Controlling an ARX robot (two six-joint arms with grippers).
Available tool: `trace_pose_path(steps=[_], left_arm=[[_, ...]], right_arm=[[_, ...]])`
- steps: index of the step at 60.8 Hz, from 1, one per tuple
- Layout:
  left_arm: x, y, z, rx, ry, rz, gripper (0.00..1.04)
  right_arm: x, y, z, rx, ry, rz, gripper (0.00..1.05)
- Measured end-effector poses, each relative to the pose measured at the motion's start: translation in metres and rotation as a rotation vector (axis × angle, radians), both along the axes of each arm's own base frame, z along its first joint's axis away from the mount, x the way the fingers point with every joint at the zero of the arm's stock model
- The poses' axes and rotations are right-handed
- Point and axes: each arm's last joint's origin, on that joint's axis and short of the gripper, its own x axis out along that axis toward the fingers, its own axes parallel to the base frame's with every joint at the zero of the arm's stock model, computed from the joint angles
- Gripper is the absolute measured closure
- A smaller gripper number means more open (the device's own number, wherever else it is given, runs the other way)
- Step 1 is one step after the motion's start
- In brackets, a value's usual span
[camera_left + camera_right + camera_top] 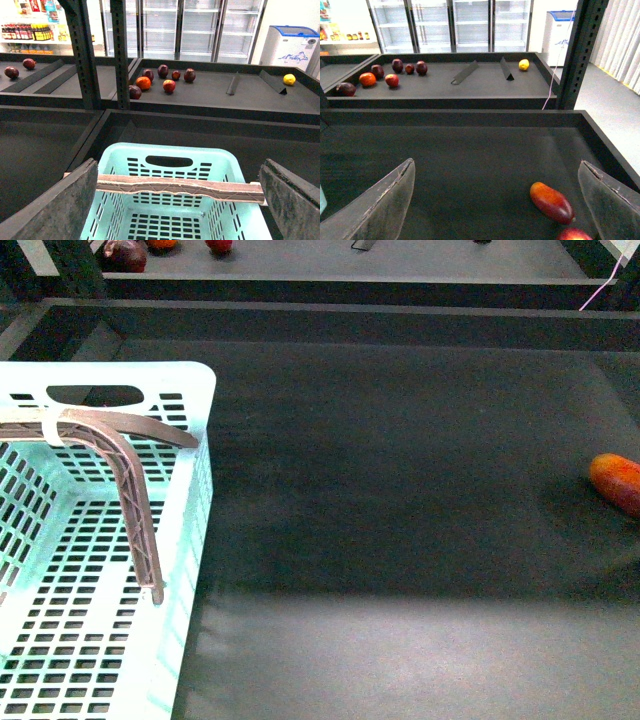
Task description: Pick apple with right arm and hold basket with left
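My right gripper (496, 162) is spread wide with nothing between its jaws, only bare dark shelf (470, 145). The apple (574, 234) lies below and close in by one finger, mostly cut off at the edge of my right wrist view. Just beyond it lies the elongated orange-red fruit (551, 202), which I must not take. I judge the apple firm, smooth and fairly heavy, and likely to roll. I should close across its widest middle from above, firmly but without bruising it.

My left gripper (180, 162) is also released. The basket's handle (175, 186) runs across the gap between its jaws, with the pale blue basket (120, 155) under it. The handle looks stiff and thin and the basket light.
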Motion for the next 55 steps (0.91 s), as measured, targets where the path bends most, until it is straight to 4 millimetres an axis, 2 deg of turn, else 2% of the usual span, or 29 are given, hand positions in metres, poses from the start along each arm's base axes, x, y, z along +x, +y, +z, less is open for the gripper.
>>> trace_pose_path(steps=[43, 45, 50, 55], left_arm=[[0.0, 0.0, 0.0, 0.0, 0.0, 0.0, 0.07], [0.0004, -0.0001, -0.0011, -0.023, 0.03, -0.01, 0.07], [0.0021, -0.0001, -0.001, -0.31, 0.356, -0.024, 0.07], [0.0097, 0.0033, 0.0002, -0.597, 0.478, 0.039, 0.07]], right_arm=[[0.0, 0.0, 0.0, 0.0, 0.0, 0.0, 0.09], [0.0, 0.0, 0.0, 0.0, 0.0, 0.0, 0.09], [0.0, 0.0, 0.0, 0.0, 0.0, 0.001, 0.09], [-0.0001, 0.0, 0.0001, 0.0, -0.001, 0.0, 0.09]])
